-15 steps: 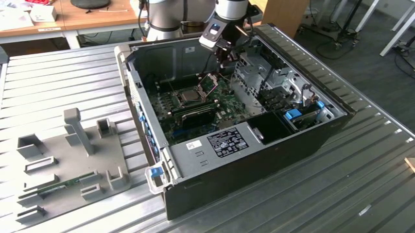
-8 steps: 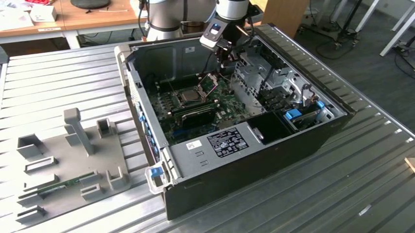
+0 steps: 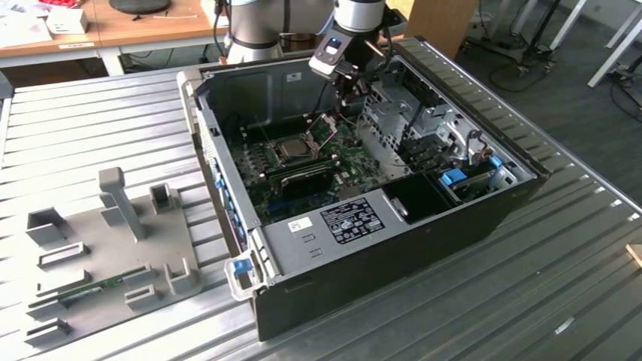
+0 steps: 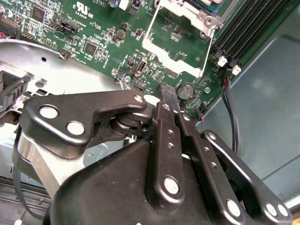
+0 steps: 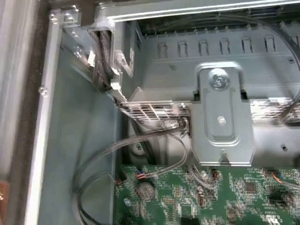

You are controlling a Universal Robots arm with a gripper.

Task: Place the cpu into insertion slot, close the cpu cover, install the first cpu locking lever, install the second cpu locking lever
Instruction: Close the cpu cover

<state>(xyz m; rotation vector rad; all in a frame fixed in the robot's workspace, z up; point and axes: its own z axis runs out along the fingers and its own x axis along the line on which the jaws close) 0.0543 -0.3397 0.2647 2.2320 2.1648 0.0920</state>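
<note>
Cpu [image 3: 296, 148] sits in the insertion slot [image 3: 281, 155], mid-board. Cpu cover [image 4: 174, 60] stands raised beside it. It looks like thin, stiff, light sheet metal, best pushed at the free edge. Gripper [image 4: 169, 96] near the cover, jaws pressed together, apparently empty.

In the second wrist view, the black body of the gripper [image 4: 169, 93] covers only a little of the green circuit board [image 4: 93, 28], and the raised cpu cover [image 4: 171, 57] is cut off by the picture's edge. In the exterior view, the insertion slot [image 3: 294, 148] is small, but the cpu can be made out inside.
</note>
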